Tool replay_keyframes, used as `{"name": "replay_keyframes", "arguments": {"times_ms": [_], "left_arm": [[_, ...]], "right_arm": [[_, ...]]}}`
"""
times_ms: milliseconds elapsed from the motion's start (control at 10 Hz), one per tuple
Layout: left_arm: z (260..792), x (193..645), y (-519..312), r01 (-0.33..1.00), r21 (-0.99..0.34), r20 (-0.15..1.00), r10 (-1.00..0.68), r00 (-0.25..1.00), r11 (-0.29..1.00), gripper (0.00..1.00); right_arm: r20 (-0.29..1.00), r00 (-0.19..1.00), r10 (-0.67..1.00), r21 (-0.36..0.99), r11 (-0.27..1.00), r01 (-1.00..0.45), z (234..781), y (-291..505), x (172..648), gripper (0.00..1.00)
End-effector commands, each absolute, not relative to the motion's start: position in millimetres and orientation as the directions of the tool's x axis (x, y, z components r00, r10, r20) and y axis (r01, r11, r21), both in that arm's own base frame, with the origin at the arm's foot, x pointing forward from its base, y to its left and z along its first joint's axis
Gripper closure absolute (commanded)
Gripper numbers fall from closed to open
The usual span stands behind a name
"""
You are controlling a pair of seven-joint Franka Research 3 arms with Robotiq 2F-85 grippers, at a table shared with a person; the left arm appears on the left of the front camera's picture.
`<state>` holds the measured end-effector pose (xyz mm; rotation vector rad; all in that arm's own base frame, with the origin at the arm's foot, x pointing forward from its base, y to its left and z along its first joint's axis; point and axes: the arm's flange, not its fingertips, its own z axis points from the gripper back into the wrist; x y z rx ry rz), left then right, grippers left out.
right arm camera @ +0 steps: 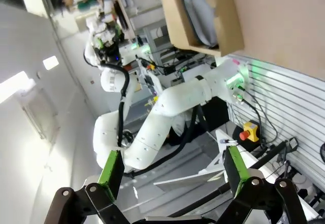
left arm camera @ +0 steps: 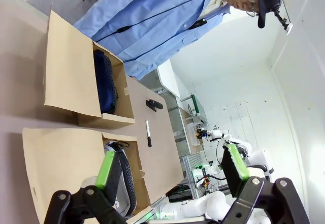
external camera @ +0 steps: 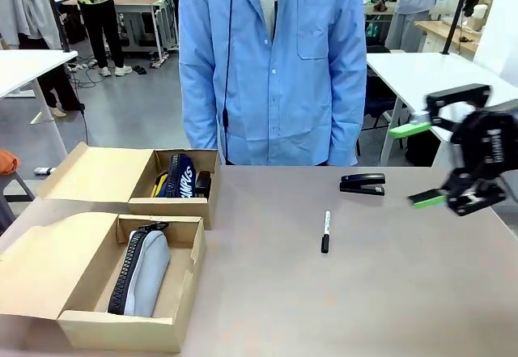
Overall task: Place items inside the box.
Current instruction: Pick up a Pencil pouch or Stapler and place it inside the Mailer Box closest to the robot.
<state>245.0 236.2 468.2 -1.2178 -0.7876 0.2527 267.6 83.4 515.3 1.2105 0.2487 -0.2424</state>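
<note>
Green-padded right fingers (external camera: 409,128) hang spread, pointing left.

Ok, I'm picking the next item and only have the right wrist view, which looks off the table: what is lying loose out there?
Observer: A black stapler lies on the table, toward its far edge.
Operator: Anything else out?
Observer: A black marker pen lies nearer us, apart from the stapler.
Operator: Where's my right gripper from them?
Observer: The right gripper hangs in the air, right of the stapler and higher.
</note>
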Motion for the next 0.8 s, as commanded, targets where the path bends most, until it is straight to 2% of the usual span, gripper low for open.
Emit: {"name": "replay_keyframes", "arguments": {"times_ms": [0,100,200,300,400,700], "left_arm": [[468,245,235,0.255,-0.9,0.424,0.57,0.704,0.354,0.0],[468,245,235,0.255,-0.9,0.424,0.57,0.704,0.354,0.0],[468,245,235,0.255,-0.9,0.424,0.57,0.704,0.354,0.0],[468,245,235,0.255,-0.9,0.424,0.57,0.704,0.354,0.0],[468,245,235,0.255,-0.9,0.424,0.57,0.704,0.354,0.0],[468,245,235,0.255,-0.9,0.424,0.57,0.704,0.354,0.0]], "right_arm": [[-0.33,0.937,-0.116,0.899,0.263,0.35,488,10,287,0.0],[-0.337,0.935,-0.114,0.901,0.248,0.355,471,-6,289,0.0],[-0.34,0.935,-0.1,0.89,0.289,0.354,453,-11,295,0.0],[-0.378,0.907,-0.184,0.83,0.366,0.42,439,11,310,0.0],[-0.356,0.923,-0.147,0.888,0.255,0.383,468,-13,283,0.0],[-0.356,0.923,-0.147,0.888,0.255,0.383,468,-13,283,0.0]]}}
